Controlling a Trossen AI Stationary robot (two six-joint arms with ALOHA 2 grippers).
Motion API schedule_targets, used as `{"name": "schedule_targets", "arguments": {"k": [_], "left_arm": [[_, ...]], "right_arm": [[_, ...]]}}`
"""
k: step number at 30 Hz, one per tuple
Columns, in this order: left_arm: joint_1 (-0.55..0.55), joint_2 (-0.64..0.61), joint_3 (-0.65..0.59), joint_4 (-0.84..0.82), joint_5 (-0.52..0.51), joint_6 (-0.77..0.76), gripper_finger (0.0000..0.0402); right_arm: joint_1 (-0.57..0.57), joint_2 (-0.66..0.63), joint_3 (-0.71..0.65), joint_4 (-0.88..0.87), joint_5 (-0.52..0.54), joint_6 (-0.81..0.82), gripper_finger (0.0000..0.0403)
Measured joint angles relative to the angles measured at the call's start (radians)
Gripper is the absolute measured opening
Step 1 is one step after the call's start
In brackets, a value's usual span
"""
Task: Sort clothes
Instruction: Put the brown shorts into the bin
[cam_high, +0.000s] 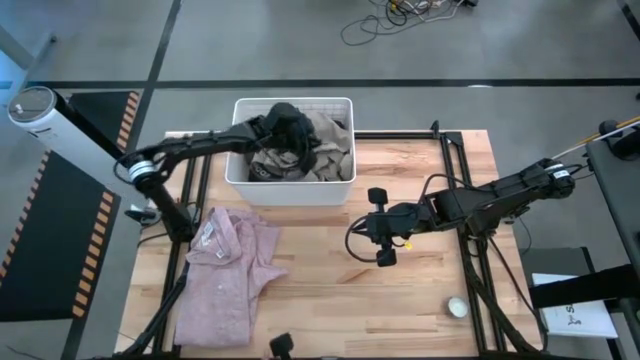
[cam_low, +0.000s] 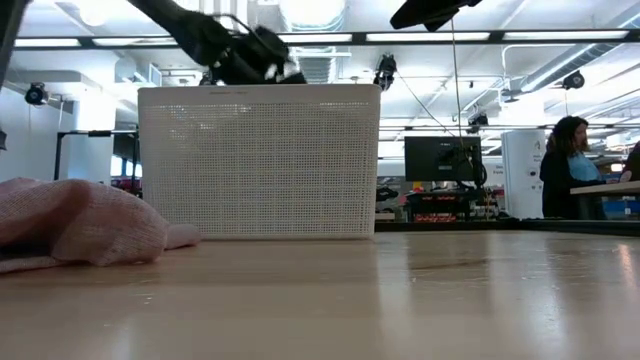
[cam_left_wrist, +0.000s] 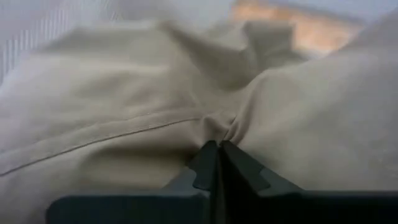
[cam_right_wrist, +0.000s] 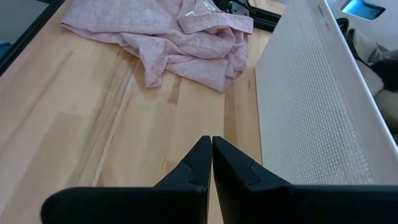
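Left pincer (cam_high: 293, 135) down inside white bin (cam_high: 240, 180) at far side of wooden surface (cam_high: 330, 290). Per left wrist view, fingertips pressed together, pinching a fold of khaki-tan garment (cam_left_wrist: 124, 106). Same tan cloth visible from above in bin (cam_high: 325, 140), heaped with darker garments (cam_high: 268, 165); colours of the dark ones hard to separate.

Pale pink shirt (cam_high: 232, 265) out of bin, lying crumpled on surface at near-left, collar end toward the bin, well apart from both pincers. Seen also as a low pink mound (cam_low: 80, 225) left of bin's perforated wall (cam_low: 260, 160) in low view, and bunched beyond the bin's corner in right wrist view (cam_right_wrist: 180, 34).

Right pincer (cam_high: 378, 225) hovering over bare surface, right of centre, near bin's front right corner. Fingers (cam_right_wrist: 193, 165) clenched tip to tip, nothing between them.

Small white round object (cam_high: 457, 307) on surface toward near-right edge. Person (cam_low: 567, 165) standing in room behind.
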Motion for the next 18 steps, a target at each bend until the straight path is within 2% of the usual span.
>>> {"name": "schedule_targets", "arguments": {"k": [3, 9, 18], "left_arm": [[0.016, 0.061, 0.001, -0.009, -0.049, 0.006, 0.0010], [0.037, 0.148, -0.027, -0.008, -0.075, 0.027, 0.0001], [0.057, 0.203, -0.154, 0.219, -0.033, -0.012, 0.0000]], "right_arm": [[0.000, 0.000, 0.000, -0.010, 0.000, 0.001, 0.0000], [0.000, 0.000, 0.000, -0.016, 0.000, 0.017, 0.0000], [0.000, 0.000, -0.005, -0.019, 0.000, 0.062, 0.0000]]}}
